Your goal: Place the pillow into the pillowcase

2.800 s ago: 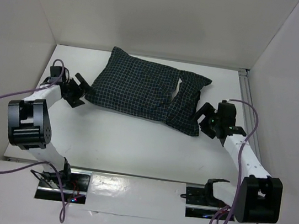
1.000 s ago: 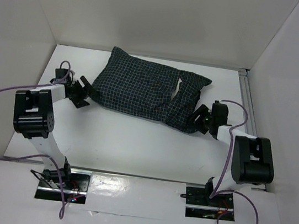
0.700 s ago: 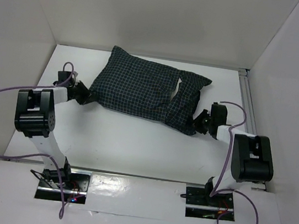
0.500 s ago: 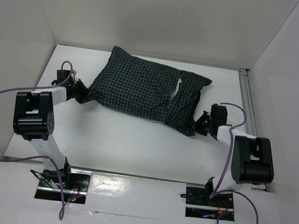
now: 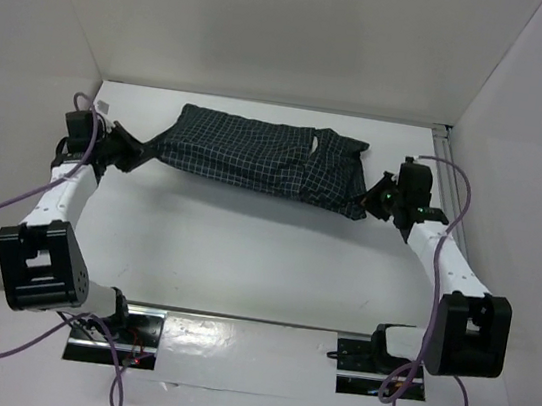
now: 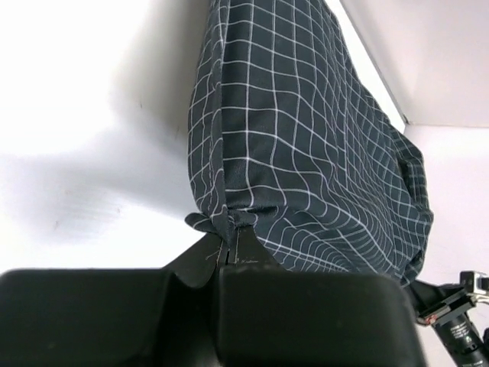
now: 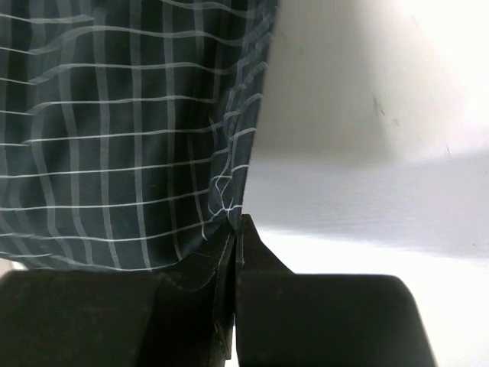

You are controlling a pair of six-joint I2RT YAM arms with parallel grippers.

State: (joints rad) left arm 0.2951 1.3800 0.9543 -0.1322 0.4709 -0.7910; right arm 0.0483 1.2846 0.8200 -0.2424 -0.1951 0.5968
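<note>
Dark navy-green fabric pillowcase with thin white grid check was stretched as a long band across the upper centre of the top view, above the white table, one end at each gripper. Left gripper, at upper left of that view, was pinched tight on a bunched corner of the cloth; in the left wrist view the pinch sat at bottom centre, with fabric running up and to the right. Right gripper, right of centre, was likewise clamped on the cloth's edge, at bottom centre of the right wrist view.
</note>
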